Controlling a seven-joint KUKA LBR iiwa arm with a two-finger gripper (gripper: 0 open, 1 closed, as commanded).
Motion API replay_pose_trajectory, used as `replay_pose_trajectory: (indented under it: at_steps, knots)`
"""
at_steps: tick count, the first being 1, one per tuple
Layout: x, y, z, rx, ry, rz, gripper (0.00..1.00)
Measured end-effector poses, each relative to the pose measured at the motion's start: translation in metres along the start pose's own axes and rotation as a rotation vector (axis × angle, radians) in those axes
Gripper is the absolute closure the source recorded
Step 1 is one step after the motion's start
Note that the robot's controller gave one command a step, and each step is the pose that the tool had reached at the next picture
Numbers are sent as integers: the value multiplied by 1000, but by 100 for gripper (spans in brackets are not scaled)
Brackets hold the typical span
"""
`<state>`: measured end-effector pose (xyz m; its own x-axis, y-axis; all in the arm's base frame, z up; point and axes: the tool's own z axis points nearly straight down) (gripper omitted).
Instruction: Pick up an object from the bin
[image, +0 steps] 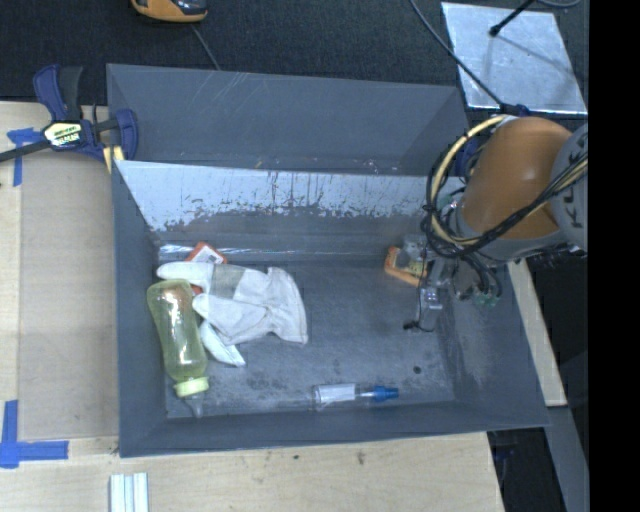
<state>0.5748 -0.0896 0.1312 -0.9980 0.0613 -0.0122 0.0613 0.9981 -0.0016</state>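
The gripper (424, 312) hangs low over the right part of the bin (290, 120), above bare grey floor close to the right wall. Whether it is open or closed cannot be told from this angle, and nothing can be seen in its grasp. The arm (510, 190) (with its rounded orange cover and looped cables) leans in over the right rim.

The nearest thing is a small orange piece (402, 267), lying at the back right of the floor where it meets the sloping rear wall. It sits just beside the gripper, on its left and a little behind. It is short and blocky, orange with a paler tan face, perhaps a bit of plastic or card. Whether the two touch is unclear.

Well apart, on the left, a yellow-green bottle (178, 338) lies on its side with a crumpled white cloth (262, 305) against it. A clear tube (352, 395) with a blue end lies along the front edge.
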Motion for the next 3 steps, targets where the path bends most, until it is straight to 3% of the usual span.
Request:
replay_pose_trajectory:
  at_steps: [1, 2, 3]
  knots:
    - [1, -18, 40, -4, 4, -47, 0]
    - [-4, -21, 14, -1, 20, -28, 0]
    - [-35, 8, -7, 0, -7, -21, 0]
